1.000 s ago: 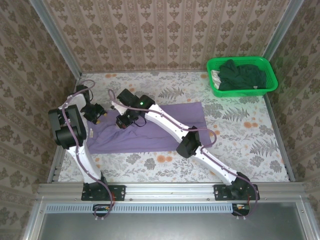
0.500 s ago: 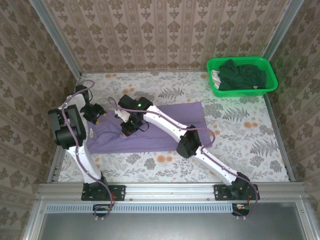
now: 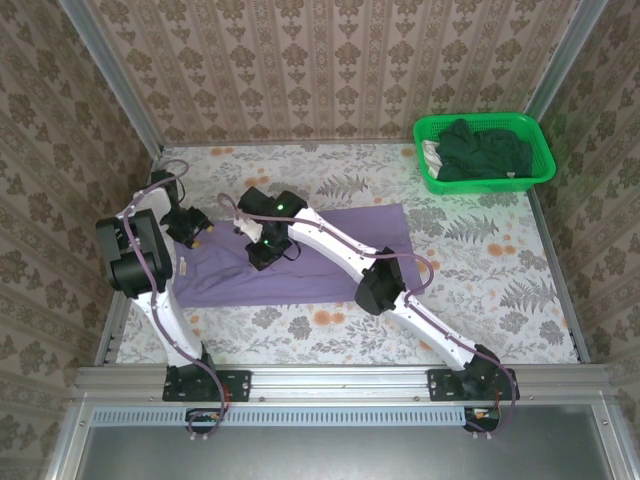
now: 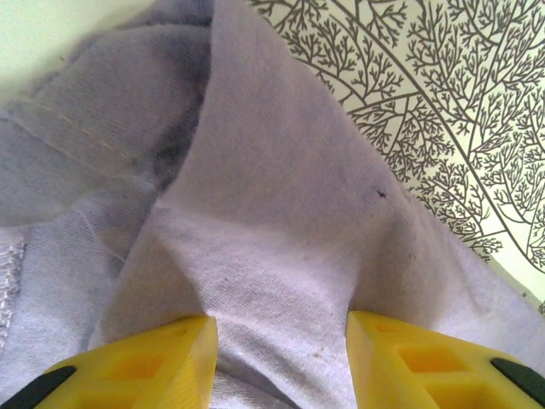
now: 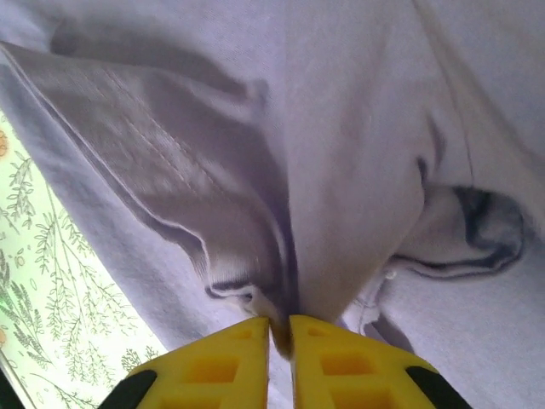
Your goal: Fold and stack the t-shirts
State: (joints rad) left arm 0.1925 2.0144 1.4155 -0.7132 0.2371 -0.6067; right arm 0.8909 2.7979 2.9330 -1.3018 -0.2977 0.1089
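Folding of the first shirt is the step in hand, I'd say, w/ nothing stacked yet. Far left, the left gripper [image 3: 190, 232] sits at the left end of the lavender t-shirt [image 3: 385, 228], which lies spread lengthwise on the flowered table [image 3: 500, 270], left of centre. Its wrist view shows the yellow fingers [image 4: 162, 362] part-way apart w/ cloth lying loose beneath & between them. Just to the right, over the shirt's left half, the right gripper [image 3: 262, 248] points down into the cloth. Its jaws are nearly closed, only a slit, w/ a thin ridge of lavender fabric caught in it. A sleeve seam & a rumpled fold lie beside that pinch. Far right, at the back corner, the bright green basket [image 3: 480, 186] holds the dark green t-shirts [image 3: 485, 148] in a heap, well apart from both arms. Next move, prob.: the right gripper opens further & lets go of the cloth.
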